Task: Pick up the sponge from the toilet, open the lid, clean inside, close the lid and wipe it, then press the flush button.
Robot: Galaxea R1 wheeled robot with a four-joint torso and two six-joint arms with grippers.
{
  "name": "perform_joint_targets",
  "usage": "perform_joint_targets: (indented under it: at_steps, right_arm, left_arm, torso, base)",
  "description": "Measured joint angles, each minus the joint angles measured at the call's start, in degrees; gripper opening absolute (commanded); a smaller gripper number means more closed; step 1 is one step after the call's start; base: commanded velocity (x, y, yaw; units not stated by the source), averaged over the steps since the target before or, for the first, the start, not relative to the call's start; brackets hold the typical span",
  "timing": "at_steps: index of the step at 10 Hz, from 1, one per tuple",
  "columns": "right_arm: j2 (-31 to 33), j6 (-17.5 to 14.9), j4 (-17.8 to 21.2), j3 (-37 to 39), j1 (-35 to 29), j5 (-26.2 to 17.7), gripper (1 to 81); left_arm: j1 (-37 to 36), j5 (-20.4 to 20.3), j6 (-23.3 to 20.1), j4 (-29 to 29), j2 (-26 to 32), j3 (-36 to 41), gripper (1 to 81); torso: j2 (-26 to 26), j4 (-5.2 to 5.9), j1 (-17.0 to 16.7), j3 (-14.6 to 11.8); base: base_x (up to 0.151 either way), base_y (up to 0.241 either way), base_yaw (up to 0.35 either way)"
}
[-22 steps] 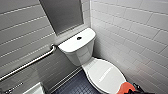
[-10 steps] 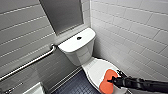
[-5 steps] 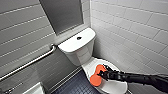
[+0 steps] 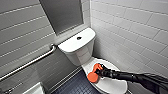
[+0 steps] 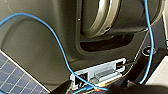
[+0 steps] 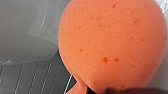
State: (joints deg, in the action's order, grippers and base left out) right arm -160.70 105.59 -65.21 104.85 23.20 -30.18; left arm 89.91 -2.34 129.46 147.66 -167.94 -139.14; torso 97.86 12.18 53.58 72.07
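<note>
So, the toilet [image 4: 83, 53] is seen sat in the same spot as a couple of seconds back, lid [image 4: 110, 86] down, so the shift can be pinned on the arm and not the camera. The right arm [image 4: 132, 77] has been brought in from the 4 o'clock corner of the head view and pushed across the lid toward 9 o'clock. Most of that travel was done early and barely any in the last half second, so it's probably being slowed. The sponge [image 4: 93, 74] has been carried along and is now found over the lid's 9 o'clock edge, roughly 5 o'clock from the tank [image 4: 75, 43]. Whether it's actually pressed on the lid can't be told. Task-wise the pick-up can be counted as done, tbh. With the lid shut this could be read as a wipe pass or a set-up for opening, and that can't be settled from here. Pose: the arm is stretched long and low, nearly level, wrist aimed at 9 o'clock. The right gripper [image 4: 100, 72] is seen with its fingers closed on the sponge's 3 o'clock side, and in the right wrist view the orange foam is shown huge right at the camera. The flush button [image 4: 79, 38] is found around 11 o'clock from the sponge, well apart.
</note>
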Motion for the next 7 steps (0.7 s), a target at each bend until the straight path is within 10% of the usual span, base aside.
perform_joint_targets:
  at_steps: [7]
  right_arm:
    - [-3.9, -0.7, -4.9, 8.8, 6.5, 10.9, 1.0]
  left_arm:
    - [0.0, 0.0, 0.0, 0.0, 0.0, 0.0, 81.1]
  torso:
    - [0.0, 0.0, 0.0, 0.0]
  base:
    - [0.0, 0.0, 0.0]
